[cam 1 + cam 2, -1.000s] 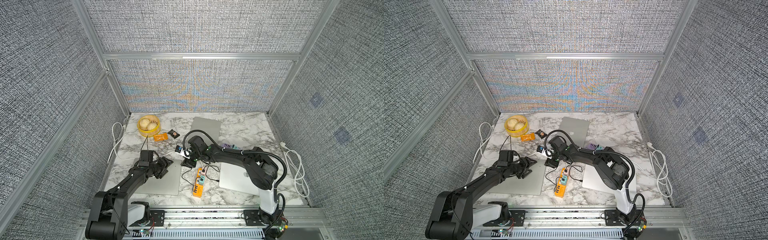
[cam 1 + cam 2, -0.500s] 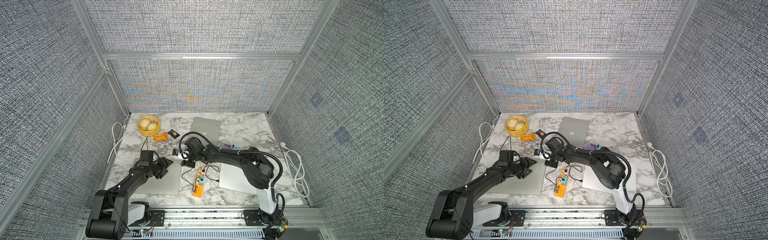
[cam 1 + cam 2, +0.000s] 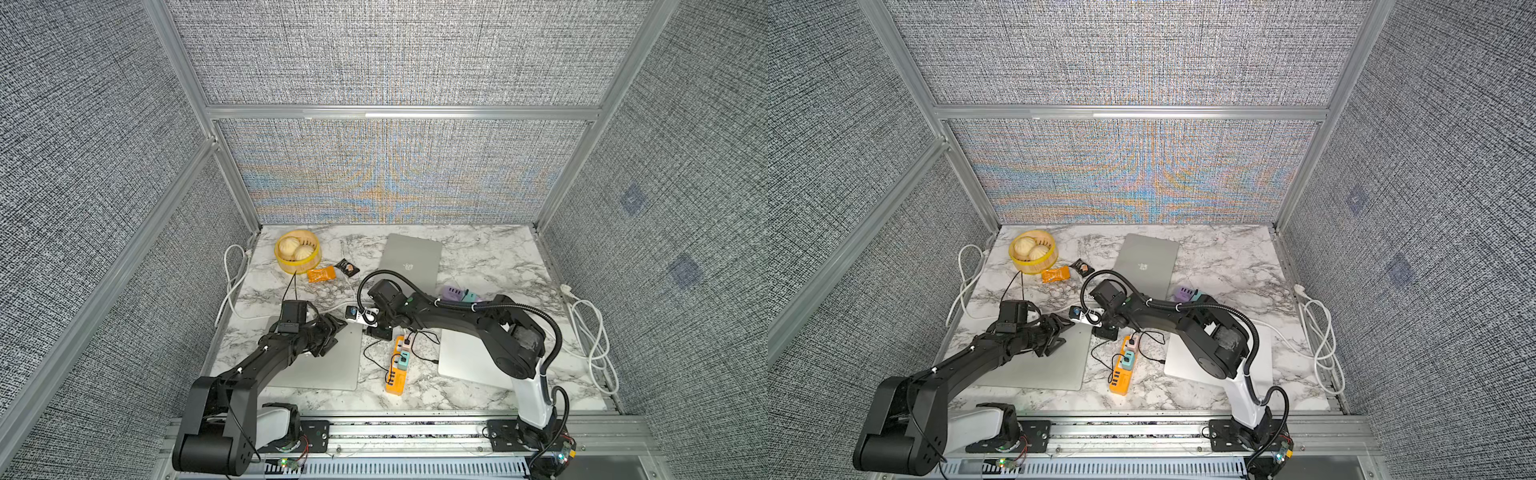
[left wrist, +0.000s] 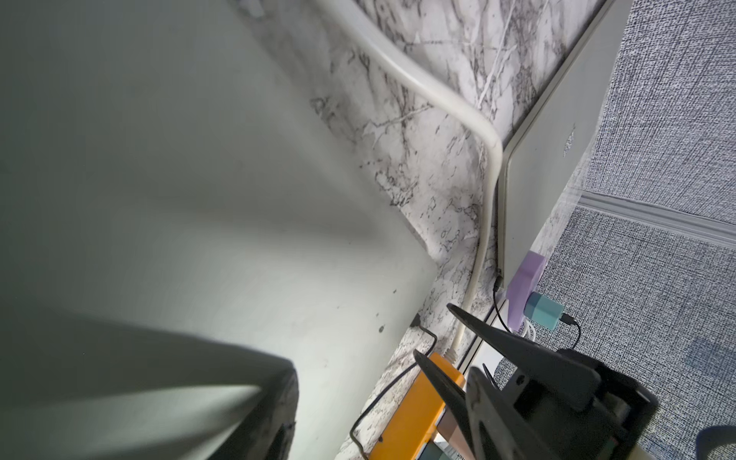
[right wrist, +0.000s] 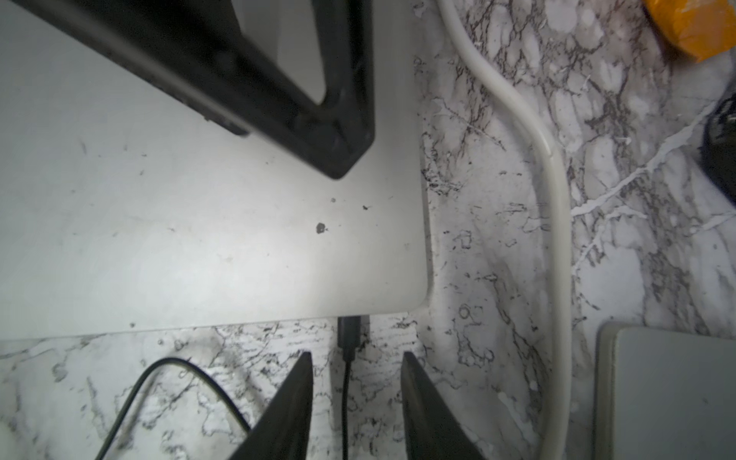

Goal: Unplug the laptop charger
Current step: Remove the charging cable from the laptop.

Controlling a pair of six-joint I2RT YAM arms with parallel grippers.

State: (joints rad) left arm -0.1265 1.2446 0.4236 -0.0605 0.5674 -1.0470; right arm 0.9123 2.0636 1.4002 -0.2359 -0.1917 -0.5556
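Your right pincer [image 5: 356, 356] is apart around the thin black charger cable [image 5: 345, 398]; your left pincer [image 3: 334, 337], apart too, is over the flat silver laptop [image 5: 199, 239].

"Are both arms black all over?"

"Nearly. The left arm [image 3: 266, 365] and right arm [image 3: 457, 320] are matte black, with blocky links and round joints. Each rises from a white base link [image 3: 536, 399] on a black plate [image 3: 316, 434] dotted with screws."

"Any cables?"

"A ribbed black hose [image 3: 559, 345] runs along the right arm, cinched with white ties [image 3: 472, 306]. The right gripper [image 5: 356, 354] has black fingers [image 5: 286, 402] that taper to points."
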